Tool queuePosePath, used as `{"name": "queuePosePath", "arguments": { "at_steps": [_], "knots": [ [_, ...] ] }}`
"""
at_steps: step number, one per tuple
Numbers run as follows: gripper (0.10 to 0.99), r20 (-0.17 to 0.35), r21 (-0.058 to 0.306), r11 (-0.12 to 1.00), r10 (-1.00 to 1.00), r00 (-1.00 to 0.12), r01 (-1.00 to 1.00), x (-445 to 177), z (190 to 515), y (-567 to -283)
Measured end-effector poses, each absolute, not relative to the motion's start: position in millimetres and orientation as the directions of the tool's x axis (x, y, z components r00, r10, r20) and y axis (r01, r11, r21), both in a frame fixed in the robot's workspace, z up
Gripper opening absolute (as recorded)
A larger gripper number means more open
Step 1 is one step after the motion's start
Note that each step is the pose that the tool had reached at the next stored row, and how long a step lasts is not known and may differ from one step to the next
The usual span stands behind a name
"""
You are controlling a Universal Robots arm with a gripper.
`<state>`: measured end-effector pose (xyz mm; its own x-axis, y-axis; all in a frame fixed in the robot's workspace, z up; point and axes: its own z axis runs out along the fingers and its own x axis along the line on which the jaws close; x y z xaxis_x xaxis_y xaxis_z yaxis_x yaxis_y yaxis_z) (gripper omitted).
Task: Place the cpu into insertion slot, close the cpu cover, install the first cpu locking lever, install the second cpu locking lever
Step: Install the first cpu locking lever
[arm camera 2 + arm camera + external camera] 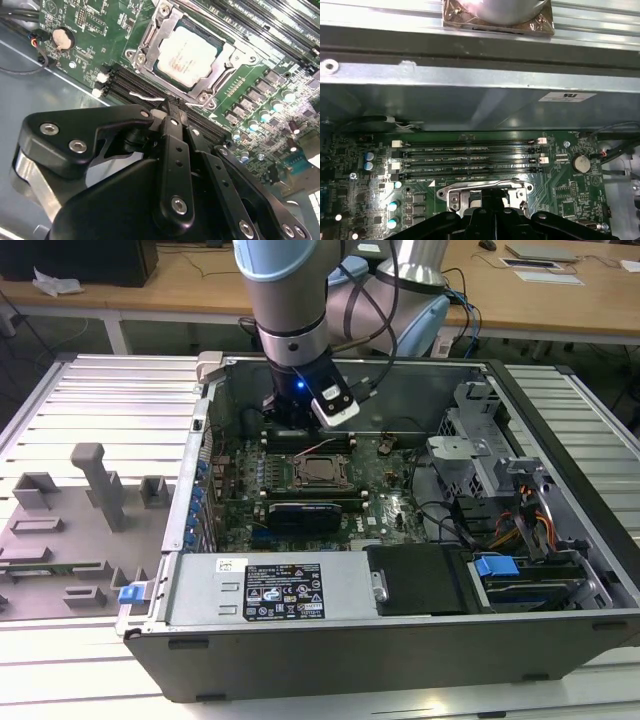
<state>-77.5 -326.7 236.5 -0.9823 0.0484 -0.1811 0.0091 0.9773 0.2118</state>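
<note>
- Nearest me in the exterior view, just below centre, lies the black card [305,512].
- Behind it, mid-frame, the cpu [322,472] sits in the slot [205,97], with the cover [150,42] down around it.
- Farther back, my gripper [167,106] is clenched on nothing I can see, by the memory slots [470,155].

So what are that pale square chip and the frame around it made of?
The cpu top looks like matte silver-grey metal, with a dull even sheen. The cpu cover around it seems bare stamped steel: brighter glints, thin bent edges.
</note>
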Motion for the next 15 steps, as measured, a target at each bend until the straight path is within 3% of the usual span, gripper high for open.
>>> {"name": "queuePosePath", "arguments": {
  "at_steps": [15],
  "knots": [
    [0.106,-0.171,0.195,0.981,0.049,-0.984,0.015,-64.3,217.3,-304.9]
  ]
}}
